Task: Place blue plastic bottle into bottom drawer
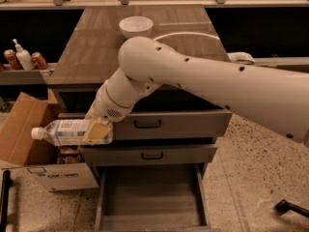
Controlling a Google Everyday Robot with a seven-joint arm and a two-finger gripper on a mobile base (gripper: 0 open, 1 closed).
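My gripper (98,131) is shut on the blue plastic bottle (63,131), a clear bottle with a white cap and pale label. It holds the bottle lying sideways, cap to the left, in front of the left end of the upper grey drawer. The bottom drawer (150,197) is pulled open below and to the right, a wide shallow grey tray that looks bare inside. The bottle hangs well above it and left of its left wall. My big white arm crosses the view from the right.
Two shut grey drawers with black handles (147,124) sit above the open one. A white bowl (135,26) stands on the wooden counter. An open cardboard box (29,139) stands at the left. Cans and a white pump bottle (21,55) sit on a left shelf.
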